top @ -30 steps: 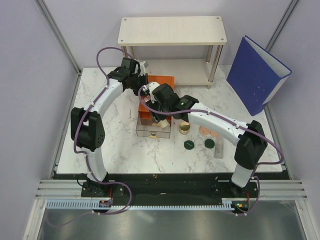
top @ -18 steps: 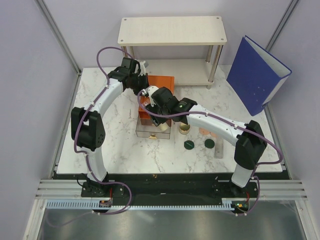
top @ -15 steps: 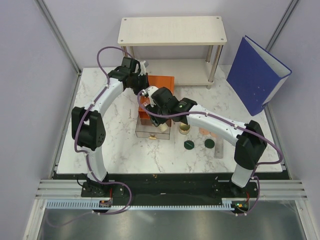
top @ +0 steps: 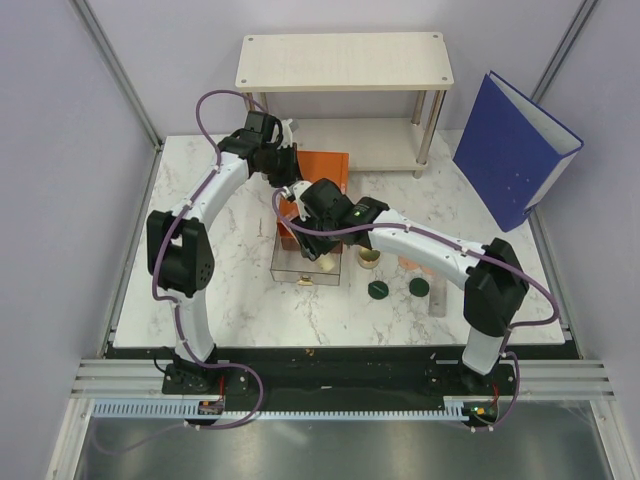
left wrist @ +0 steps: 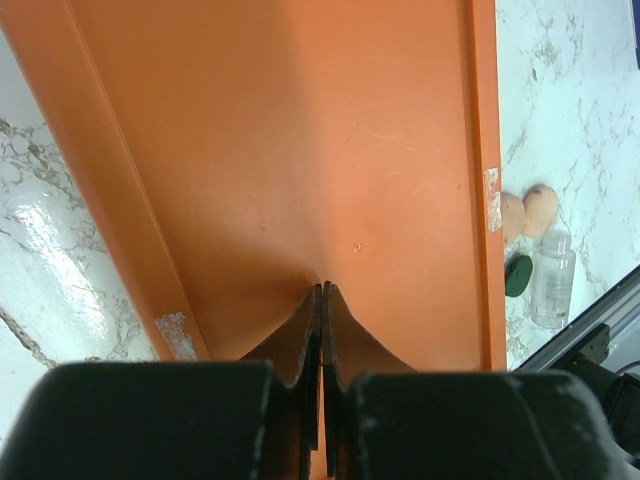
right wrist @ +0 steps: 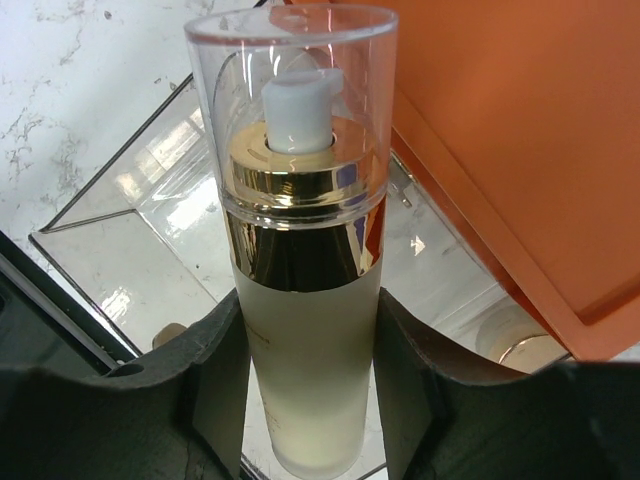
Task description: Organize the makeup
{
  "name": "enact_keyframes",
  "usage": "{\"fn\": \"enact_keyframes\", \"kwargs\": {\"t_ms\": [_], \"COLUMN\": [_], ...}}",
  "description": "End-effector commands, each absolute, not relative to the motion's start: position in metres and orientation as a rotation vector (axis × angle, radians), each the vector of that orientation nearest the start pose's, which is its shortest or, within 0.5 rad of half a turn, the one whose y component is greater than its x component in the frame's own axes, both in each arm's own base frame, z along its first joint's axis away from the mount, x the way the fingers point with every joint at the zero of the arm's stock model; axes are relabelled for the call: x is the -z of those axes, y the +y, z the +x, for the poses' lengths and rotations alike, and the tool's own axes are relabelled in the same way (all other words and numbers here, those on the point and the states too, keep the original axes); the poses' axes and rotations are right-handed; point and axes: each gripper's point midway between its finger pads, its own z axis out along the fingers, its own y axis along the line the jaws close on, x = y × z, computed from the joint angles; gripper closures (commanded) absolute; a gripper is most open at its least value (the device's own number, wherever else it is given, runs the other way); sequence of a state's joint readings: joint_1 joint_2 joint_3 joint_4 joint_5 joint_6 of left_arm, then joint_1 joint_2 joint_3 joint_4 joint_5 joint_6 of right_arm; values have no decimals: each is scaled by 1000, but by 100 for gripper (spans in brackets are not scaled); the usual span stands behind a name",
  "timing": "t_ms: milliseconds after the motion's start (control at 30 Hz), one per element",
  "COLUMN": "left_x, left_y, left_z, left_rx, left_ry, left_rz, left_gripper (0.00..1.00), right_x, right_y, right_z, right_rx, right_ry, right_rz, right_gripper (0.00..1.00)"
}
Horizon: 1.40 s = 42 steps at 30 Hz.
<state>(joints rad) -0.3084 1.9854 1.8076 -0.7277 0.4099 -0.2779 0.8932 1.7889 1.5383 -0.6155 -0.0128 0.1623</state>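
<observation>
My right gripper [right wrist: 310, 345] is shut on the cream gold-capped tube [right wrist: 305, 300] and holds it tilted over the pulled-out clear drawer [right wrist: 120, 225]; the top view shows the gripper there too [top: 320, 252]. My left gripper [left wrist: 322, 292] is shut and empty, its tips pressed on top of the orange box [left wrist: 300, 150]; it also shows in the top view [top: 288, 172]. The gold compact [top: 369, 258], two dark green discs [top: 379, 290] [top: 419, 287] and the grey stick [top: 443, 297] lie right of the drawer. The peach-pink discs [left wrist: 527, 212] are mostly hidden under my right arm in the top view.
The orange box of drawers [top: 325, 165] stands mid-table with its clear drawer [top: 308, 265] drawn toward the near edge. A pale shelf unit [top: 343, 62] stands at the back. A big blue binder [top: 512, 148] leans at the back right.
My right gripper has moved a little lower with the tube, over the open drawer. My left gripper stays on the box top.
</observation>
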Motion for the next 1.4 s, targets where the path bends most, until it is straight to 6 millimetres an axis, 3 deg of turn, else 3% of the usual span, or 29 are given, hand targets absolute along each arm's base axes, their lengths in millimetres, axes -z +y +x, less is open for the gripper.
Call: {"fn": "enact_keyframes", "kwargs": {"t_ms": [0,267,333,400,600,733,1100,1367], "left_x": [-137,-133,-134,-133,-133,-133,-129,-129], "left_y": [-208,-207,-207,-207,-208,-207,-207,-207], "left_z": [442,444,444,445,447,448,448,449], "left_rx": [647,635,635,634,630,627,628,629], "left_ry": [2601,2609,2607,2610,2612,2615,2624,2628], "left_rz": [214,207,209,207,209,206,205,201], "left_gripper": [98,98,98,98,98,98,98,98], "right_x": [-170,-158,-155,-154,-152,-150,-142,-162], "right_y": [378,382,382,381,381,382,368,369], "right_z": [278,275,275,277,283,282,282,296], "right_rx": [-553,-555,-550,-533,-503,-498,-426,-389], "right_ry": [2303,2341,2352,2353,2363,2371,2399,2353], "right_rz": [-897,-933,-938,-933,-924,-936,-934,-874], "right_gripper": [100,100,96,91,59,46,34,30]}}
